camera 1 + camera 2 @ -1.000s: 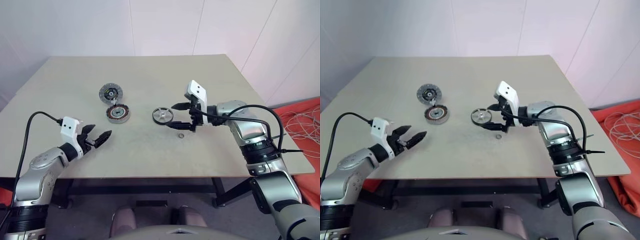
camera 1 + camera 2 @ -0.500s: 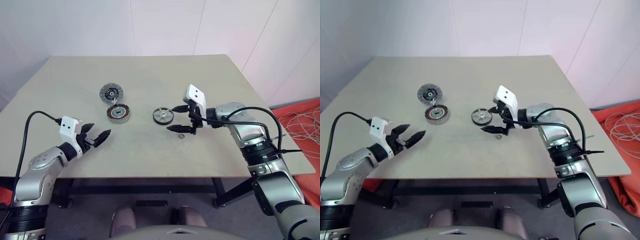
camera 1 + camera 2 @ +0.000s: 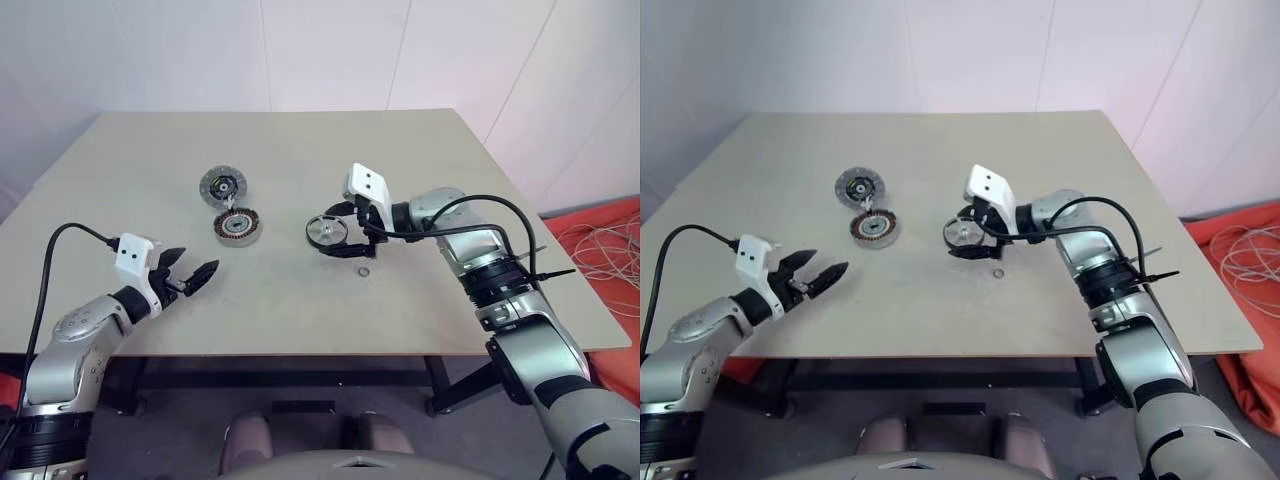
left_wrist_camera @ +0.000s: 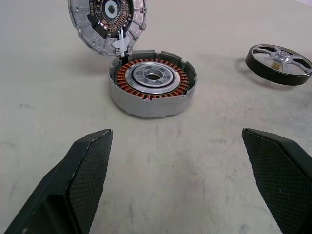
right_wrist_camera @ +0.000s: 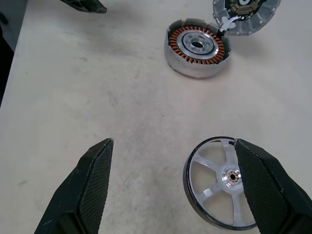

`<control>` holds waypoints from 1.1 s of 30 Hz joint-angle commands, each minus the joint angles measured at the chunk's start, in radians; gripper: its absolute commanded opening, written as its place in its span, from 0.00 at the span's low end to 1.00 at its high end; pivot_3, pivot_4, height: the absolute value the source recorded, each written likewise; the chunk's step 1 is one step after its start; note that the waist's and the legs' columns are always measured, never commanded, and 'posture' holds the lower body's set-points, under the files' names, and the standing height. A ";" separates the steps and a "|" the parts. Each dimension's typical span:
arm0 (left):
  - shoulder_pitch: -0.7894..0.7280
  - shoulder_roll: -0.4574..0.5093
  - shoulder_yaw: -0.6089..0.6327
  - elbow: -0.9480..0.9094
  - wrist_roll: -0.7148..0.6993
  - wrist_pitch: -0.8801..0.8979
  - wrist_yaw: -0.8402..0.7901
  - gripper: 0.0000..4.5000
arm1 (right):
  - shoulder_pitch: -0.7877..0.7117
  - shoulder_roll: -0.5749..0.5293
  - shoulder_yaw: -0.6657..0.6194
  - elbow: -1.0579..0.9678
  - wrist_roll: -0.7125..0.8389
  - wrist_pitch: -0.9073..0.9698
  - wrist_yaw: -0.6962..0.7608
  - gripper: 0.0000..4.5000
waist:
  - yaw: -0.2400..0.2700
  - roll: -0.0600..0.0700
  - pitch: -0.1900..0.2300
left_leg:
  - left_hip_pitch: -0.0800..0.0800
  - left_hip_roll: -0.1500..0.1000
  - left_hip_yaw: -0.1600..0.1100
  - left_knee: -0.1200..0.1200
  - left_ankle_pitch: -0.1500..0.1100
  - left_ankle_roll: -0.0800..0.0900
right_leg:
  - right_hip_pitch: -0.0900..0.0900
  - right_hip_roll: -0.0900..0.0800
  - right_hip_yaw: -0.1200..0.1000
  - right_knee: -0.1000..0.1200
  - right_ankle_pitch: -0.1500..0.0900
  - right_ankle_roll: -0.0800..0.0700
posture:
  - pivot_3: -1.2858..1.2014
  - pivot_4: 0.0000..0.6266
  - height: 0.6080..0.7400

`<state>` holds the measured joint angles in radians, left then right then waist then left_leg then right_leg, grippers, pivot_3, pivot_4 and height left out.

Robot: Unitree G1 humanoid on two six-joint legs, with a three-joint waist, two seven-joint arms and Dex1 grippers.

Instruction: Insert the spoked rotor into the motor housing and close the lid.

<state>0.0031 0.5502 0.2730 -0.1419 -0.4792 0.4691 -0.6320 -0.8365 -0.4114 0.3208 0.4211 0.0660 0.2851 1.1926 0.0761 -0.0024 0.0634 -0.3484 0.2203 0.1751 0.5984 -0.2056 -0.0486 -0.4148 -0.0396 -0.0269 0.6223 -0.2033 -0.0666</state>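
Spoked rotor [image 3: 326, 232] lies flat on the table [image 3: 300, 140], about mid-depth and somewhat toward the right edge, hub up, spokes showing. It sits alone there, free on all sides, likely so a gripper can come at its rim from the side.

Motor housing [image 3: 236, 227] sits to the rotor's left, well apart from it, open side up, with copper windings ringing a silver centre. Nothing in the bore, so the seat looks ready. Lid [image 3: 222, 185] lies just behind the housing toward the far edge, touching or nearly touching its rim; in the left wrist view it appears tilted up against the housing, perhaps hinged there, though I cannot tell. A small dark ring [image 3: 363, 270] lies on the table nearer the front edge than the rotor.

Right gripper [image 3: 345, 230] is at the rotor, jaws spread wide. In the right wrist view one finger [image 5: 270, 187] overlaps the rotor's rim and the other stands off over bare table. Contact cannot be judged; nothing gripped.

Left gripper [image 3: 192, 277] hangs near the front left corner, jaws wide, empty, pointed toward the housing.

Judgement: the pick-up of the rotor is in hand.
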 commanded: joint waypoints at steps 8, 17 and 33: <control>-0.002 0.004 0.003 -0.065 -0.001 -0.017 0.001 1.00 | -0.228 0.198 0.115 0.307 -0.180 -0.132 -0.096 0.99 | -0.012 0.000 0.000 | -0.001 0.001 0.000 0.000 0.000 0.000 | -0.002 0.000 0.000 0.001 0.000 0.000 | 0.52 0.00 1.00; 0.075 -0.006 0.039 -0.112 -0.019 -0.023 0.017 1.00 | -0.338 0.360 0.108 0.530 -0.235 -0.229 -0.166 0.99 | -0.005 0.000 0.001 | -0.003 0.002 0.000 0.000 -0.001 0.001 | -0.003 -0.001 0.000 0.000 0.000 -0.001 | 0.52 0.00 1.00; 0.059 -0.008 0.035 -0.110 -0.017 -0.025 0.022 1.00 | -0.406 0.528 0.057 0.766 -0.302 -0.276 -0.464 0.99 | -0.009 0.001 0.001 | -0.002 0.002 0.000 0.000 0.000 0.000 | -0.004 -0.001 0.000 0.002 0.000 -0.001 | 0.52 0.00 1.00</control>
<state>0.0802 0.5367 0.2892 -0.2286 -0.4880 0.4650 -0.6081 -1.2039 0.1041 0.3999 1.1893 -0.2362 0.0266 0.7508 0.0672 -0.0018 0.0646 -0.3502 0.2222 0.1750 0.5982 -0.2057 -0.0488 -0.4184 -0.0402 -0.0272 0.6241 -0.2036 -0.0677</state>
